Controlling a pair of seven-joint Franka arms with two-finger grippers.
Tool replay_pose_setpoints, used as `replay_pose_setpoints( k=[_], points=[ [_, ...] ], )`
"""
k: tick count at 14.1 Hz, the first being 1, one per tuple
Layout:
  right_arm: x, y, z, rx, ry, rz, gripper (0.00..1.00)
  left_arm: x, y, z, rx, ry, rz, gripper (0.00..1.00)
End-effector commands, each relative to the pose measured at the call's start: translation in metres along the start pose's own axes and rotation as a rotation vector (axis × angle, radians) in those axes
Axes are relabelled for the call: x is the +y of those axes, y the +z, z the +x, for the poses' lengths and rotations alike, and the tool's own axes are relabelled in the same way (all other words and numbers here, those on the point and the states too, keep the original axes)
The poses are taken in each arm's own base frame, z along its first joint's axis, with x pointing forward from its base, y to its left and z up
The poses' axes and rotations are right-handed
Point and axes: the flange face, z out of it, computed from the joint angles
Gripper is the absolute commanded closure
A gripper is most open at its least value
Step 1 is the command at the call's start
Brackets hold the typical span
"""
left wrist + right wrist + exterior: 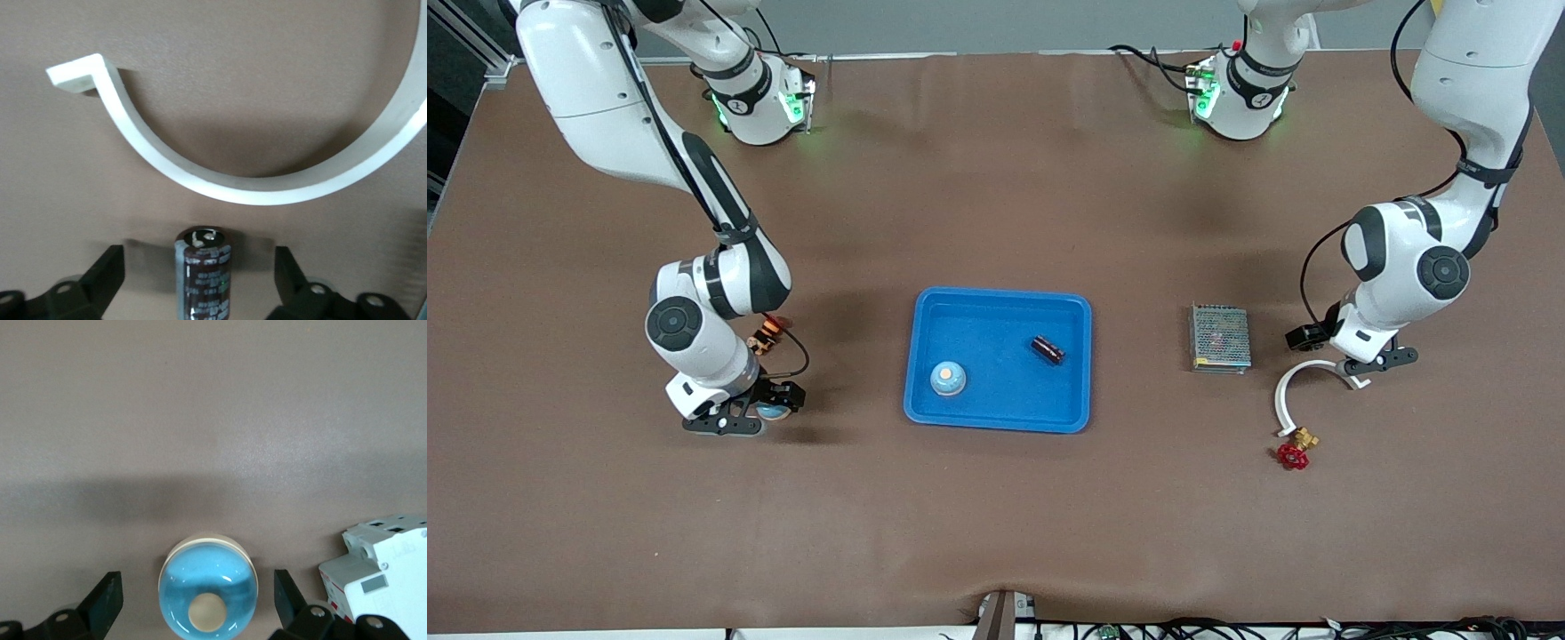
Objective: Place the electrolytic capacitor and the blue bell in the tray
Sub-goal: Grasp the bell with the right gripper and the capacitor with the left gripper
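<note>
In the middle of the table lies the blue tray (1005, 391), and inside it there are already a blue bell (948, 378) at the corner toward the right arm's end and a dark electrolytic capacitor (1048, 348), lying on its side, toward the left arm's end. Both arms are down low at the table. The right gripper (198, 595) has its fingers wide apart around a second blue bell (208, 600), which sits on the table with a gap on each side, so nothing is gripped; a white circuit breaker (383, 577) is just beside it. The left gripper (199, 263) is also open, with a second capacitor (203, 283) between its fingers and apart from both; this one also lies on its side. Near it lies a white curved piece (267, 193). Between the tray and the left gripper is a metal mesh box (1220, 338), and a brass valve with a red handwheel (1295, 450) lies nearer to the front camera.
</note>
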Motion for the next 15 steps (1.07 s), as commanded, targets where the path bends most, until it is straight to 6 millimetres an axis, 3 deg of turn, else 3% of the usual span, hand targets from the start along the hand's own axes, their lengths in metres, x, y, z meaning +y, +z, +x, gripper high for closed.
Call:
replay_pose_setpoints(
  k=[1,5,7,12,15],
  points=[
    [0.004,0.009,-0.004,-0.005,-0.015,-0.003,0.0,0.007,-0.001,0.0,0.013,0.016,-0.003,0.22],
    [0.006,0.011,-0.004,-0.007,-0.012,-0.002,0.0,0.011,-0.002,0.001,0.016,0.02,-0.008,0.72],
    [0.006,0.011,-0.004,-0.007,-0.012,-0.002,0.0,0.011,-0.005,0.003,0.021,0.02,-0.008,0.88],
    [0.005,0.023,-0.004,-0.005,-0.011,0.001,0.0,0.014,-0.023,0.01,0.05,0.022,-0.011,0.95],
    [0.005,0.023,-0.003,-0.004,-0.009,0.002,0.0,0.017,-0.057,0.015,0.032,0.021,-0.007,0.97]
  ],
)
